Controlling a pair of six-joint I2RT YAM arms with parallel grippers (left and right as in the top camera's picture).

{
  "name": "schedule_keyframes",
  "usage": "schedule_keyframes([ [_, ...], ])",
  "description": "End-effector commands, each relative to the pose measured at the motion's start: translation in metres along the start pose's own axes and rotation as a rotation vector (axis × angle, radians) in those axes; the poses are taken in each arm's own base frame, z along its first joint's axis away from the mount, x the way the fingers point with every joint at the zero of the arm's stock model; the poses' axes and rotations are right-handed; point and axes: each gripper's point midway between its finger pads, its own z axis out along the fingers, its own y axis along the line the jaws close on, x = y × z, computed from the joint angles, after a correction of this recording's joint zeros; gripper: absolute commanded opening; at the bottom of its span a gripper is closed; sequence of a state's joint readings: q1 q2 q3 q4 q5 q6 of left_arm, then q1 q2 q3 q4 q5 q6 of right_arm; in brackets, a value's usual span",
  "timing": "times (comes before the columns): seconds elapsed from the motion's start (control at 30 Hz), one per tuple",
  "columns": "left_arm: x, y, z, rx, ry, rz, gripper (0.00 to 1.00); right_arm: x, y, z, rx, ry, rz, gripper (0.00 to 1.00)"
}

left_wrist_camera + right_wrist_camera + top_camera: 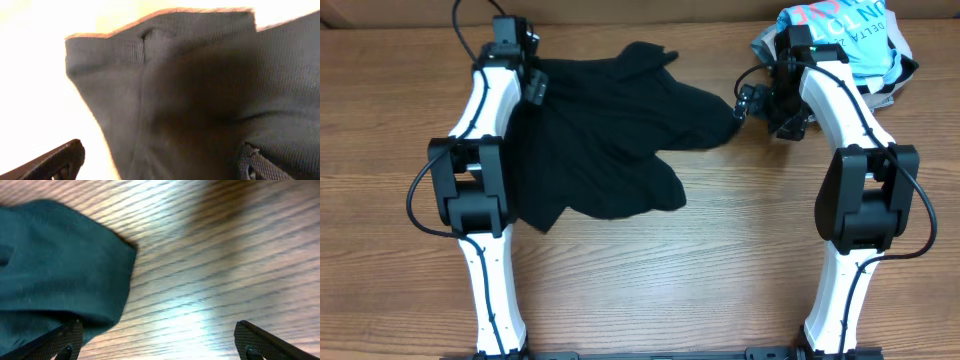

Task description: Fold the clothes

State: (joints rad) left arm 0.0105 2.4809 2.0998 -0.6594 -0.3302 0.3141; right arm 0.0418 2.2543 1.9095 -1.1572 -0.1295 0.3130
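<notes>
The clothes were seen crumpled on the tabletop, beneath the left gripper and just beside the right gripper. Both were spread apart, empty. The soft, limp fabric was judged best pinched at a hem.

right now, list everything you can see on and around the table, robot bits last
black soft-fabric garment: one, black, crumpled on the table between the arms, nearer the left one
light blue T-shirt with pink and white lettering: one, light blue, bunched at the far right corner
grey fabric: one edge showing, grey, under the T-shirt
wooden table: one, brown, beneath everything
left arm, right arm: two, white and black, flanking the garment
left end effector: one, black, open over the garment
right end effector: one, black, open beside the garment's right tip
</notes>
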Motion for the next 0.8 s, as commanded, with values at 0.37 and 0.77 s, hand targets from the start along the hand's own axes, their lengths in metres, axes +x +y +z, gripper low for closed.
schedule_keyframes([
  [0.37, 0.011, -0.137, -0.151, 0.531, 0.215, 0.12, 1.0, -0.007, 0.019, -0.027, -0.08, -0.05, -0.036, 1.0],
  [0.77, 0.071, -0.169, -0.191, 0.564, 0.48, 0.203, 1.0, 0.002, 0.024, -0.027, -0.118, -0.01, -0.008, 1.0],
])
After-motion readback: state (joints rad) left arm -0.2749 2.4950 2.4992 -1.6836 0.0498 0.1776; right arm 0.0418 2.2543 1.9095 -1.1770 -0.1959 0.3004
